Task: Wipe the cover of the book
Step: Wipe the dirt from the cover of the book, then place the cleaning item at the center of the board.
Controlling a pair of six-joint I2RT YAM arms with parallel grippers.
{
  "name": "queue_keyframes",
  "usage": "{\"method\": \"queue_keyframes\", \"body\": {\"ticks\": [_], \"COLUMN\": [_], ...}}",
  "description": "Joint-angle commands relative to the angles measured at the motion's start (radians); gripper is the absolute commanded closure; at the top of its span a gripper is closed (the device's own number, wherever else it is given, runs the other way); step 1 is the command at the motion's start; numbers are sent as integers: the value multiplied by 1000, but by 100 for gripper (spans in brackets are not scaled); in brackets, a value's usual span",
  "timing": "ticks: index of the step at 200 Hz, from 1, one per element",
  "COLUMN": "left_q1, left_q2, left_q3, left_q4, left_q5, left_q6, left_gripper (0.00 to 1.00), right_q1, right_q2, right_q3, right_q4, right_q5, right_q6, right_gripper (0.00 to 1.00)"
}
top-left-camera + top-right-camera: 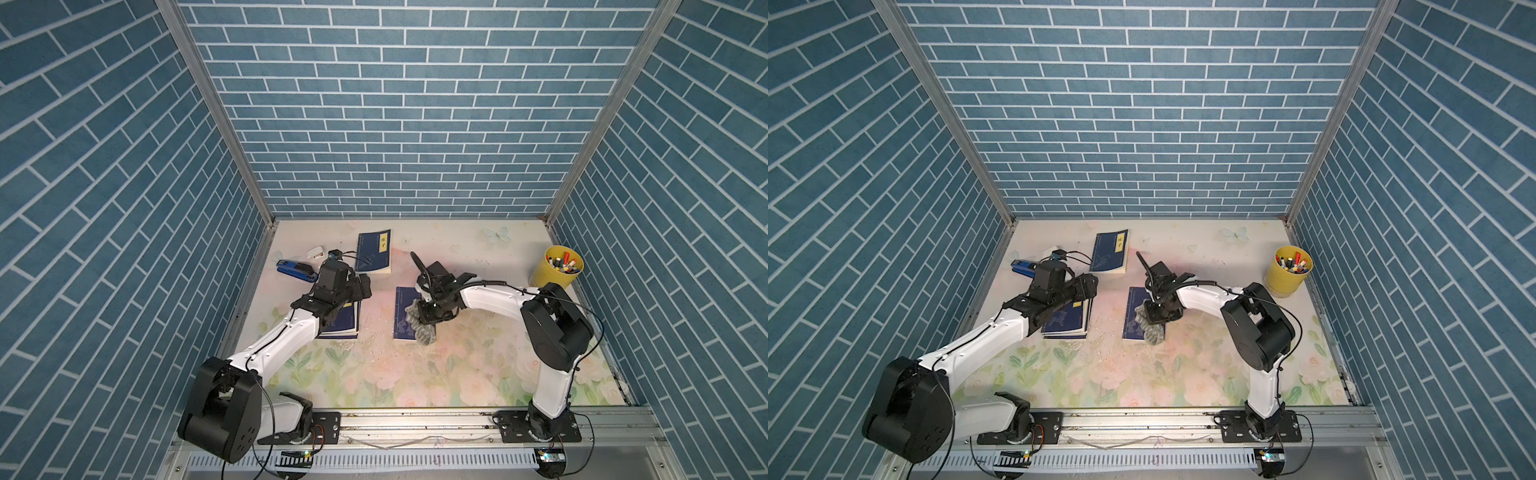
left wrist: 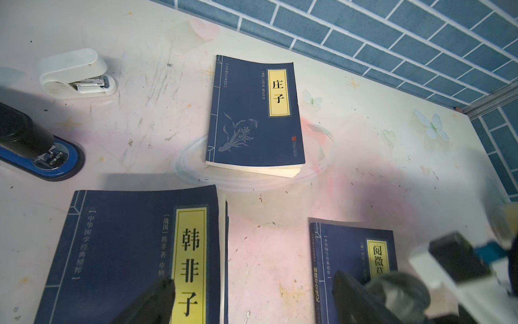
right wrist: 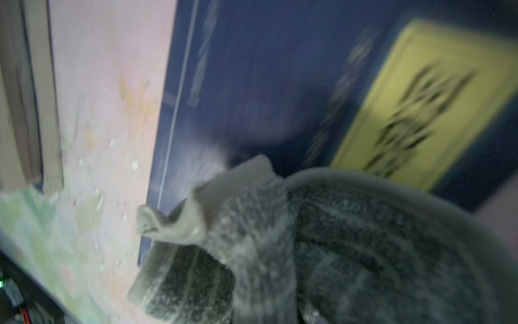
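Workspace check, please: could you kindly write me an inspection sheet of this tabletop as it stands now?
Surface: floral table mat, scuffed, with pale specks between the books.
Job's things: grey cloth lying on the navy book in front of the right arm.
Clutter: far book, book stack under the left arm, blue stapler, white stapler, yellow pen cup.
Grippers: right gripper shut on the cloth; left gripper open, empty.
Cables: black cable along the right arm; loose wire on the front rail.
Surroundings: blue brick-pattern walls, aluminium frame post.

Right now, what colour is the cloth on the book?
Mottled grey; the cloth shows best in the right wrist view.
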Motion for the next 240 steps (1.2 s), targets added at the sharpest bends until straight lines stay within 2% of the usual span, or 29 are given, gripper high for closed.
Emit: {"method": "queue_keyframes", "body": {"ticks": [1, 18, 37, 90, 118, 137, 172, 205, 219, 240], "left_q1": [6, 6, 5, 5, 5, 4, -6, -14, -22, -40], "left_q2": [-42, -65, -83, -29, 3, 25, 30, 18, 22, 36], "left_q3": [-21, -35, -48, -20, 6, 17, 2, -26, -29, -29], "left_q4": [-22, -25, -21, -9, 18, 30, 48, 72, 79, 90], "left_q5": [19, 21, 22, 44, 69, 89, 111, 129, 130, 133], "left_q6": [12, 9, 8, 27, 26, 24, 9, -8, -12, -21], "left_gripper": [6, 6, 6, 6, 6, 6, 6, 6, 6, 6], "right_q1": [-43, -39, -17, 97, 112, 85, -51, -159, -192, -197], "right_q2": [107, 153, 153, -15, -106, -172, -292, -349, -345, -334], "right_q3": [103, 187, 189, -130, -255, -273, -261, -235, -225, -192], "right_q4": [-145, -191, -216, -142, -106, -118, -152, -214, -246, -292], "right_q5": [108, 93, 102, 112, 111, 131, 147, 258, 311, 367], "right_q6": [-67, -84, -81, 46, 98, 95, 67, 39, 39, 35], "right_gripper": [97, 97, 97, 97, 97, 96, 97, 97, 92, 71]}}
